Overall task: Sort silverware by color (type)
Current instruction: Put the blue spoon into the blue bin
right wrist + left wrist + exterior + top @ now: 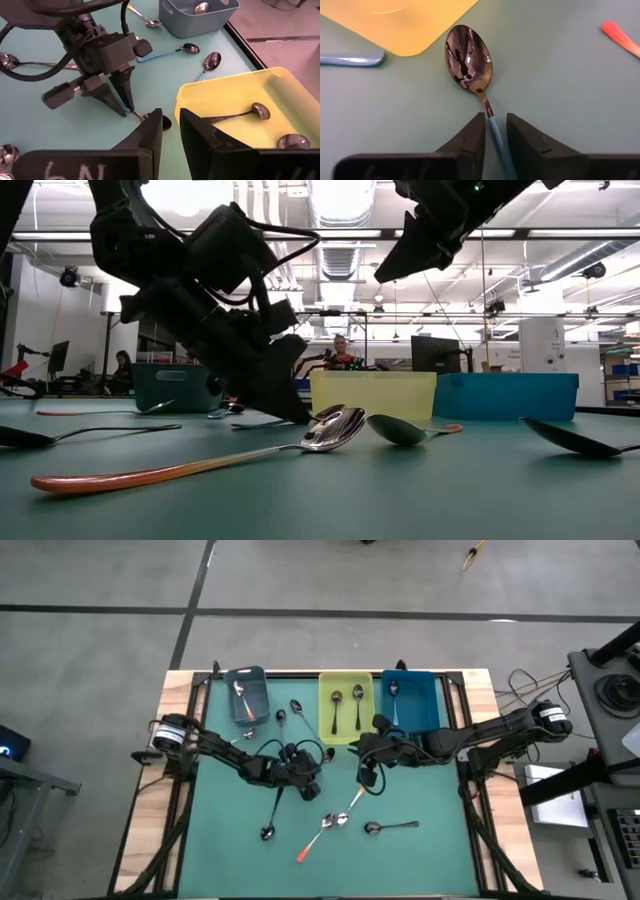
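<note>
My left gripper is down at the table's middle, closing on a spoon with a pale blue handle whose shiny bowl lies on the green mat beside the yellow tray's corner. My right gripper hovers barely open just right of it, high above the mat and touching nothing. More spoons lie loose: two with orange handles, and dark ones. My left gripper is about to pinch the spoon's pale blue handle just behind the neck, between its two fingers. The fingers come from above, slanting down, and lie along the handle. The spoon lies flat, its bowl on the mat.
Three trays stand along the far edge: grey with an orange-handled spoon, yellow with two spoons, blue with one. Further spoons lie between the grey and yellow trays. The two grippers are close together; the mat's near left and right are bare.
</note>
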Controlling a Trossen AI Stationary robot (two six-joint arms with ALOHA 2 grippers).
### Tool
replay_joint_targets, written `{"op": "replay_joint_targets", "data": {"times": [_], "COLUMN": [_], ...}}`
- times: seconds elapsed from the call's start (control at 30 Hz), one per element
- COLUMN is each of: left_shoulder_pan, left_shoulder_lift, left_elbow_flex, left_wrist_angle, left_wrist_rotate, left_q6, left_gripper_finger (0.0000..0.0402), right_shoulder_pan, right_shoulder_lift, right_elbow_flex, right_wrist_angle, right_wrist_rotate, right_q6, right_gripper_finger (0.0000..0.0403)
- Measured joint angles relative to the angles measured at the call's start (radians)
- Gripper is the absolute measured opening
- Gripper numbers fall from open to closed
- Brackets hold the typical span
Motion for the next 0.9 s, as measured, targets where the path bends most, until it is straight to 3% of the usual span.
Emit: {"op": "replay_joint_targets", "data": {"times": [0.2,0.6,0.9], "left_shoulder_pan": [0.0,-0.034,-0.066], "left_shoulder_lift": [0.0,-0.048,-0.18], "left_elbow_flex": [0.0,-0.006,-0.006], "left_wrist_angle": [-0.001,-0.027,-0.039], "left_wrist_rotate": [0.001,-0.008,-0.155], "left_q6": [-0.016,0.024,0.084], "left_gripper_finger": [0.0006,0.0002,0.0001], "right_shoulder_pan": [0.0,0.0,-0.002], "right_shoulder_lift": [0.0,0.0,0.0], "right_elbow_flex": [0.0,0.0,0.0], "right_wrist_angle": [0.001,0.001,0.038], "right_wrist_rotate": [0.0,0.0,0.026], "right_q6": [0.001,0.041,0.212], "right_gripper_finger": [0.0059,0.0059,0.0059]}}
